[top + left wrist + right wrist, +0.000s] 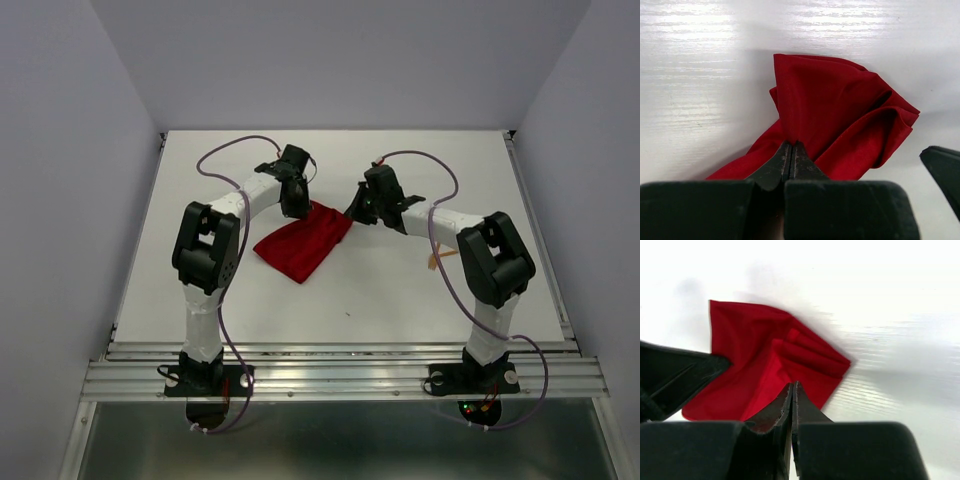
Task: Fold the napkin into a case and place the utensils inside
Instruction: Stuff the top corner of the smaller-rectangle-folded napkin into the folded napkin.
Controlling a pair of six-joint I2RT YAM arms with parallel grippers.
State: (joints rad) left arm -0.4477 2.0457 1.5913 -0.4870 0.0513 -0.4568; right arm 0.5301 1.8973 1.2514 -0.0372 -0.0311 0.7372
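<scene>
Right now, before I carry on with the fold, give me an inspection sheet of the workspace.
Surface: white table; napkin and utensils lie on it.
Job's things: red napkin bunched, not yet a case; orange utensils beside the right arm, partly hidden.
Clutter: nothing seen.
Grippers: left gripper shut on the napkin; right gripper shut, seemingly empty near its edge.
Cables: purple cables loop off both arms, apart from the napkin.
Surroundings: plain pale walls; metal rail at the near edge.

both arms bent inward, wrists angled down; left claw [791,145] pinched on napkin [840,110], right claw [791,386] closed, tips together.
</scene>
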